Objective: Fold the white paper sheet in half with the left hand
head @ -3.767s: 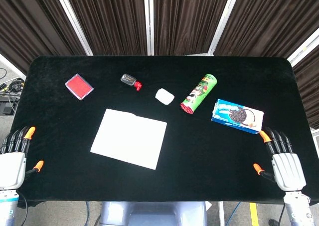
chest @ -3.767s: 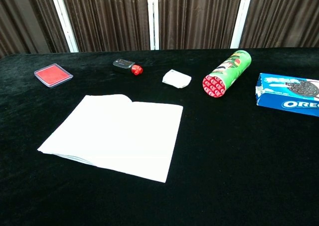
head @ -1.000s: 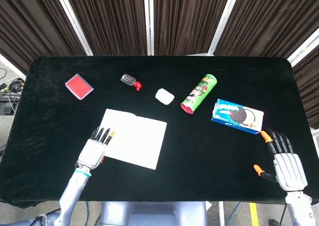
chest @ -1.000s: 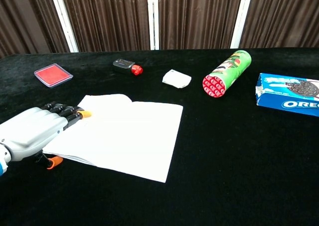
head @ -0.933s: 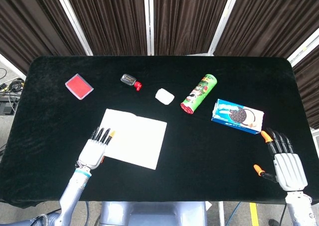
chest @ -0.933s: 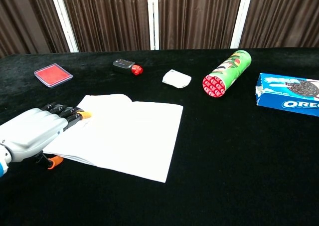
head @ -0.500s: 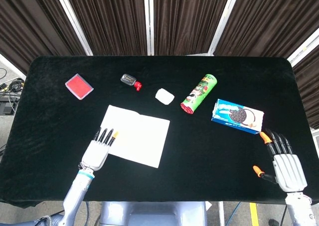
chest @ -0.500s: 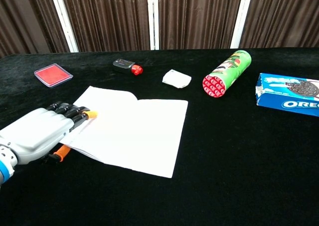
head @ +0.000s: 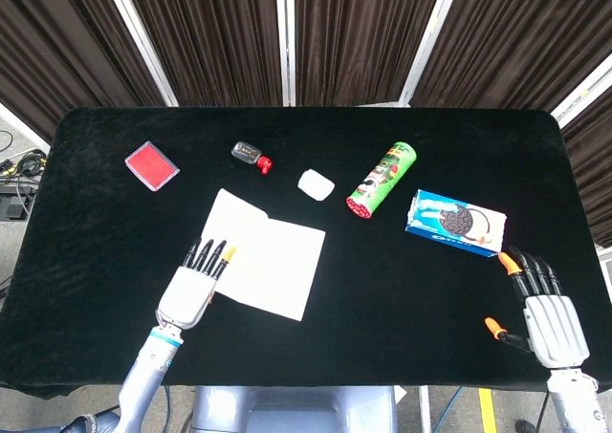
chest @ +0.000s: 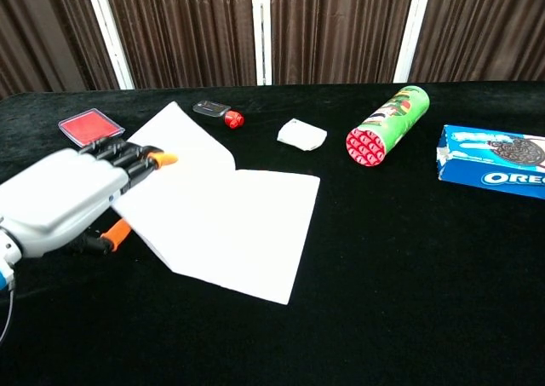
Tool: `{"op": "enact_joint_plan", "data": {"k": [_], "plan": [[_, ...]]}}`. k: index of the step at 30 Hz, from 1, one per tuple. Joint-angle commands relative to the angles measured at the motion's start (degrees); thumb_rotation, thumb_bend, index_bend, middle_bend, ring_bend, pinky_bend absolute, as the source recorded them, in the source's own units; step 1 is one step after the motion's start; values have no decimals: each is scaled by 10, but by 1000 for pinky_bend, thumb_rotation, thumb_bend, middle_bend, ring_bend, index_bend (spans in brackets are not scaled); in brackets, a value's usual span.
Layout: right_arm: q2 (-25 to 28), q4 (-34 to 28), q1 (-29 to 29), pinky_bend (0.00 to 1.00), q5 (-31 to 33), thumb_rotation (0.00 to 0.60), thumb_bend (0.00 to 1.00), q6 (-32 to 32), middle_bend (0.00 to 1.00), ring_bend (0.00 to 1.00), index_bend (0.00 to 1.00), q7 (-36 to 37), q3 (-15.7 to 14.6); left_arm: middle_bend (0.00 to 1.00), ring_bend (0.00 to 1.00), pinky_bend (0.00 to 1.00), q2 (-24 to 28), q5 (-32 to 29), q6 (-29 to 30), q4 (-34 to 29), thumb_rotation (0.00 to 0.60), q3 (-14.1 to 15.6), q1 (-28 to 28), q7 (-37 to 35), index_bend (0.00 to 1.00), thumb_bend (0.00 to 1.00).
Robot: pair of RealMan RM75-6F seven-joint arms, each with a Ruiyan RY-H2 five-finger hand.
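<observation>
The black tabletop [head: 115,261] carries the white paper sheet [chest: 243,224] near its front-left. The left hand [chest: 60,200] grips the sheet's left edge, lifting it. Right of the sheet lie a blue box [chest: 492,160] reading "OREO" and a green tube [chest: 387,123]. Only the head view shows the right hand [head: 545,309], fingers spread and holding nothing.

The worktop [head: 402,290] is showing a matt black cloth cover with a soft, velvety nap, and the white paper sheet [chest: 230,220] is lying on it smooth and matt. The left hand [chest: 64,200] is showing a smooth pale grey plastic shell with black fingers [chest: 119,152] and orange tips. The green tube [chest: 387,123] and the blue biscuit box [chest: 494,160] are looking glossy with printed wrap, against dull brown curtains [head: 354,32].
</observation>
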Motion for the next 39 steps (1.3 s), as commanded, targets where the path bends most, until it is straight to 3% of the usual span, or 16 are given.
{"op": "enact_joint_plan", "data": {"k": [1, 10, 18, 28, 33, 39], "plan": [[1, -1, 0, 0, -1, 600, 85, 0, 0, 0, 0, 1, 0, 0, 0, 0, 5, 21, 12, -8, 600, 0, -5, -2, 0, 537], [2, -5, -2, 0, -13, 600, 85, 4, 0, 0, 0, -1, -5, 0, 0, 0, -15, 28, 9, -10, 600, -9, -18, 7, 0, 452], [2, -5, -2, 0, -12, 600, 85, 4, 0, 0, 0, 3, -5, 0, 0, 0, -25, 44, 22, -15, 600, -12, -23, 4, 0, 290], [6, -9, -2, 0, -11, 600, 85, 5, 0, 0, 0, 6, -5, 0, 0, 0, -22, 57, 30, -23, 600, -6, -22, 8, 0, 285], [7, -7, -2, 0, -5, 600, 85, 2, 0, 0, 0, 7, -2, 0, 0, 0, 16, 34, 39, -50, 600, 0, -1, 37, 0, 283], [8, -6, 0, 0, 5, 600, 85, -4, 0, 0, 0, 7, 1, 0, 0, 0, 88, 16, 76, -95, 600, 14, 39, 6, 0, 270]]}}
